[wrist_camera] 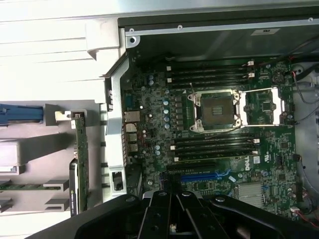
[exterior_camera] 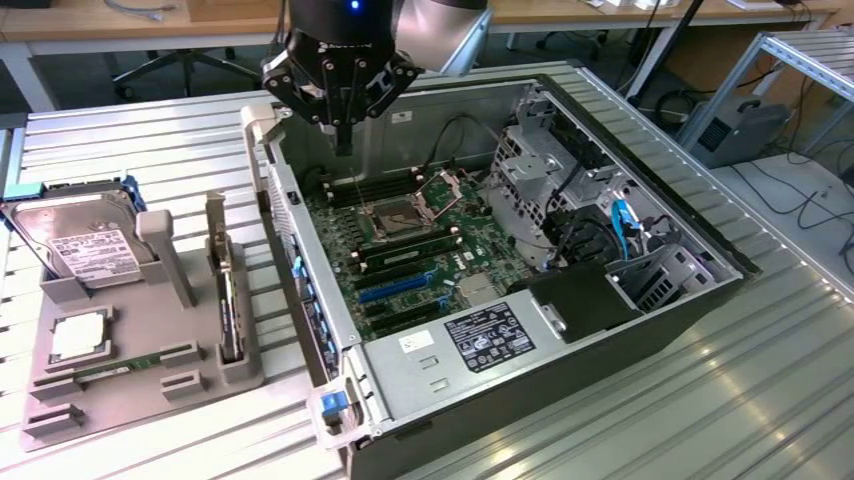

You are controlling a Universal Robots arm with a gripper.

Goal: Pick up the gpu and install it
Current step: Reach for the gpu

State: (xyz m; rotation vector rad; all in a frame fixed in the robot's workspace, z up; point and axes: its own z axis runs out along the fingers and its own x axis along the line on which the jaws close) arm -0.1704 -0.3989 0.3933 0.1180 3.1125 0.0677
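The gpu (exterior_camera: 227,295) stands on edge in a slot of the grey holder (exterior_camera: 134,395) at the exterior view's left, beside the open computer case. In the wrist view the gpu (wrist_camera: 79,159) appears as a thin green board edge with a black strip. My gripper (exterior_camera: 343,140) hangs above the far corner of the case, over the motherboard (exterior_camera: 400,250), well away from the gpu. Its fingers (wrist_camera: 162,214) are pressed together with nothing between them. Blue and black expansion slots (wrist_camera: 199,177) lie on the board just beyond the fingertips.
The holder also carries a silver hard drive (exterior_camera: 87,250), a processor chip (exterior_camera: 80,335) and a green memory stick (exterior_camera: 127,365). Inside the case are an open CPU socket (wrist_camera: 214,109), drive cages (exterior_camera: 547,180) and cables. The case wall (exterior_camera: 300,280) separates holder and motherboard.
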